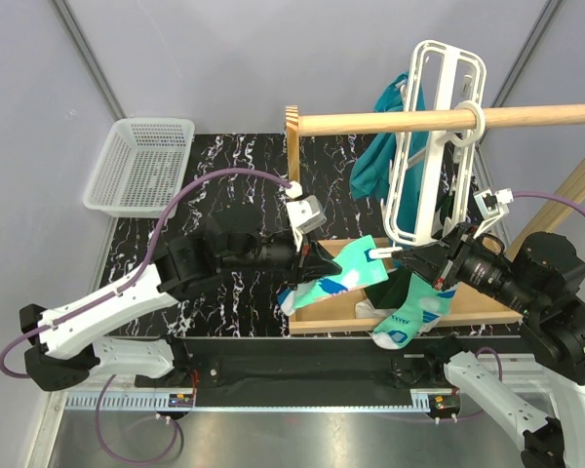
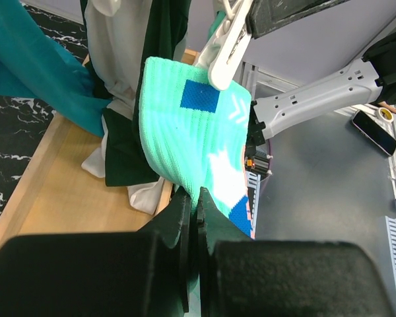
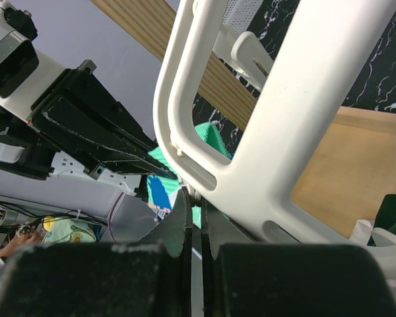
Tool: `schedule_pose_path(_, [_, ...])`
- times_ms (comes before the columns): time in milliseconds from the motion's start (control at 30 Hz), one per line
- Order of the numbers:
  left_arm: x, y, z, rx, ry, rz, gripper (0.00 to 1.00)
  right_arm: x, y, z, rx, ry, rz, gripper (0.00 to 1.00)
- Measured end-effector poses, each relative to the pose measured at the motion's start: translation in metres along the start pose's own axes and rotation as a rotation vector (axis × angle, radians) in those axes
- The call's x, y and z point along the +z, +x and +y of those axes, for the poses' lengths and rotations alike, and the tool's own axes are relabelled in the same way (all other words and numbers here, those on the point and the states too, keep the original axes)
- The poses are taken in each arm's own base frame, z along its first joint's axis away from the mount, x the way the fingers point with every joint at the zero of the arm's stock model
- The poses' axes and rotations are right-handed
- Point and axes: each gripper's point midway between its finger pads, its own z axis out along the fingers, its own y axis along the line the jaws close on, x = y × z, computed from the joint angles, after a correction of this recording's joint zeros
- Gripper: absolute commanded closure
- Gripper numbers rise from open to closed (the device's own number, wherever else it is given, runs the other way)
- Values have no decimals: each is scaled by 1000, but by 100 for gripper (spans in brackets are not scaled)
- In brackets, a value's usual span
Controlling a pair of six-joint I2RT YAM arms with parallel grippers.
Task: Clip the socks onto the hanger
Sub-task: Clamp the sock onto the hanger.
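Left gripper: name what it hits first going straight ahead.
The left gripper is shut on the sock, which fills its path; past that, probably the white clip, depth unclear.

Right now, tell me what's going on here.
The left gripper is shut on a mint-green and white ankle sock, holding it up by the white plastic clip hanger, which hangs from the round wooden rod. A white clip sits on the sock's cuff. The right gripper is closed at the frame's lower edge. A second sock hangs beneath the frame.
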Motion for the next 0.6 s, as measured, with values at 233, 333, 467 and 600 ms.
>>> schedule_pose_path(233, [2,-1,-6,13,23,1,100,0,0,0,0,-2,-1,100])
schedule_pose_path(333, [3,-3,-9,20,32,-7,100,0,0,0,-1,-3,-1,100])
schedule_pose_path(467, [3,-10,-12,27,39,-27,100,0,0,1,0,-3,-1,100])
schedule_pose_path(600, [2,-15,-14,34,43,-43,100,-1,0,1,-1,-5,-4,100])
